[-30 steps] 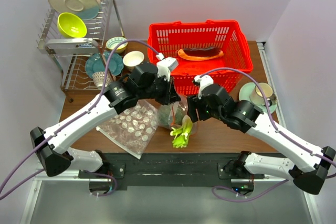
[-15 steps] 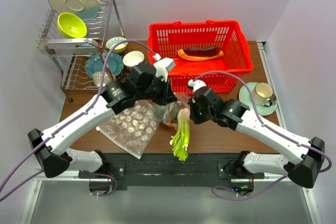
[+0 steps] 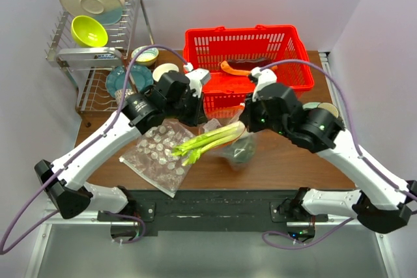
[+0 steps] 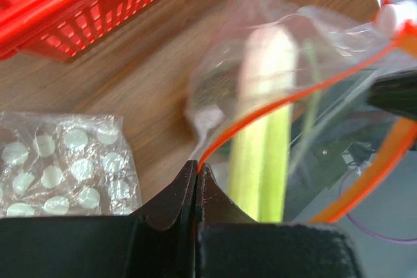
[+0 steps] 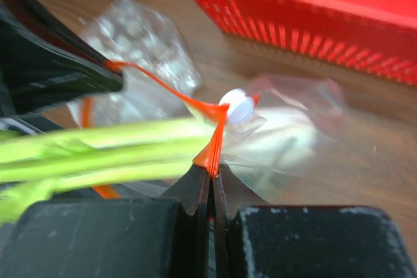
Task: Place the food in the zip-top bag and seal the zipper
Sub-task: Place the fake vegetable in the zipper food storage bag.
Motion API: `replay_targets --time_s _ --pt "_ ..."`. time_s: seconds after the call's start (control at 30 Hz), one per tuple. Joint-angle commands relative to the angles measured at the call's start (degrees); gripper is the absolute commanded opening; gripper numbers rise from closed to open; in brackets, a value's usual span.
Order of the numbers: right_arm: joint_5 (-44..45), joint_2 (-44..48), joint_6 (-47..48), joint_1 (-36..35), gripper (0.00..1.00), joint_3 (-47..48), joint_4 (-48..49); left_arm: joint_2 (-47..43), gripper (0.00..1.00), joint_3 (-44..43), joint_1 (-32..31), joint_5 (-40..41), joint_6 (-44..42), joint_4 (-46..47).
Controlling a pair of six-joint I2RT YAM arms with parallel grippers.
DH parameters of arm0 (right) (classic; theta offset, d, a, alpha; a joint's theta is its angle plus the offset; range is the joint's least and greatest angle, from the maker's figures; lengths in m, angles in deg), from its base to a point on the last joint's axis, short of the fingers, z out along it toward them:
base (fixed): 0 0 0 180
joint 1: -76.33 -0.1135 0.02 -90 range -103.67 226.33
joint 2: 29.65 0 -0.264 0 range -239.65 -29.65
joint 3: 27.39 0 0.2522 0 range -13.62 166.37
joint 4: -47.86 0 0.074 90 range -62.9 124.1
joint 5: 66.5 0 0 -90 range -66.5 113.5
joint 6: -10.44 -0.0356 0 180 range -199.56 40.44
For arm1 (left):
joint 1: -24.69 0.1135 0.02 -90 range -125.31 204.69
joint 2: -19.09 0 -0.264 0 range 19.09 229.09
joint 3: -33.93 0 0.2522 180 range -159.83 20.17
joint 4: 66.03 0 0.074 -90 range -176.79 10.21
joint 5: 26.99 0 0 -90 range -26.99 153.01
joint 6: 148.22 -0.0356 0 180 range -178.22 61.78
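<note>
Pinching the thin orange-red zipper strip [image 4: 273, 105] at opposite ends, left end effector [image 4: 197, 167] and right end effector [image 5: 212, 174] hold the crinkly clear plastic bag [image 4: 260, 17] over the table [image 3: 293, 167], light-green stalks [image 3: 207, 140] protruding; the limp, slippery film seems best gripped at that stiffer strip

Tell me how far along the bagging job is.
Done: the dark green ball looks to sit inside the zip-top bag. In hand: the left pincer and right pincer are shut on the zipper, holding the mouth open with the green stalks only partway in. Remaining: the red-brown slab lies in the red basket, and the zipper is unsealed.
</note>
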Motion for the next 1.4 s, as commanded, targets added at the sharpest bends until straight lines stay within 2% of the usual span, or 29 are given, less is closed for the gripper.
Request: replay_targets --time_s 0.0,0.17,0.27,0.3,0.37,0.4,0.5,0.6,0.73,0.83,1.0,1.1,1.27,1.37 --pt "1.9 -0.95 -3.88 0.24 0.0 -6.27 2.65 1.75 0.03 -1.27 1.44 -2.92 -3.29 -3.4" --pt "-3.71 0.98 -11.25 0.42 0.0 -13.73 10.2 2.54 0.04 0.23 2.23 -5.04 -4.69 -2.78" --pt "-6.1 1.42 -14.95 0.42 0.0 -16.82 14.42 2.9 0.18 -0.12 3.03 -5.04 -5.83 -2.87" --pt "-6.28 1.51 -15.39 0.42 0.0 -17.18 15.21 2.72 0.32 -0.38 3.11 -5.12 -6.36 -3.04" --pt "-6.19 1.51 -15.84 0.42 0.0 -17.45 15.48 2.28 0.45 -1.96 3.29 -4.51 -6.89 -3.22" --pt "-6.1 1.6 -15.92 0.42 0.0 -17.45 15.83 2.02 0.55 -2.75 3.29 -3.81 -7.59 -3.4" --pt "-5.67 1.51 -16.01 0.42 0.0 -16.31 15.49 2.8 0.62 -8.1 3.29 -3.54 -10.13 -5.85" --pt "-5.14 1.33 -16.19 0.42 0.0 -15.16 14.87 3.25 0.65 -13.29 3.2 -6.08 -13.82 -7.7" --pt "-4.08 1.07 -16.71 0.42 0.0 -14.37 14.69 2.28 0.63 -14.97 2.07 -6.71 -17.87 -9.02" --pt "-3.73 0.98 -16.8 0.42 0.0 -14.2 14.69 1.58 0.61 -15.59 -2.76 -3.03 -19.19 -9.28" --pt "-3.03 0.72 -16.8 0.42 0.0 -13.84 14.69 6.67 0.54 -16.38 -11.28 2.77 -18.5 -12.8" --pt "-2.42 0.9 -16.98 0.42 0.0 -13.93 14.78 8.52 0.48 -15.16 -12.88 5.58 -17.36 -13.76" --pt "-2.23 1.68 -17.68 0.42 0.0 -14.63 15.83 9.49 0.49 -13.22 -13.23 7.01 -16.03 -14.03" --pt "-1.88 2.3 -17.86 0.42 0.0 -15.25 16.36 10.27 0.49 -11.37 -13.23 10.78 -15.59 -13.94"
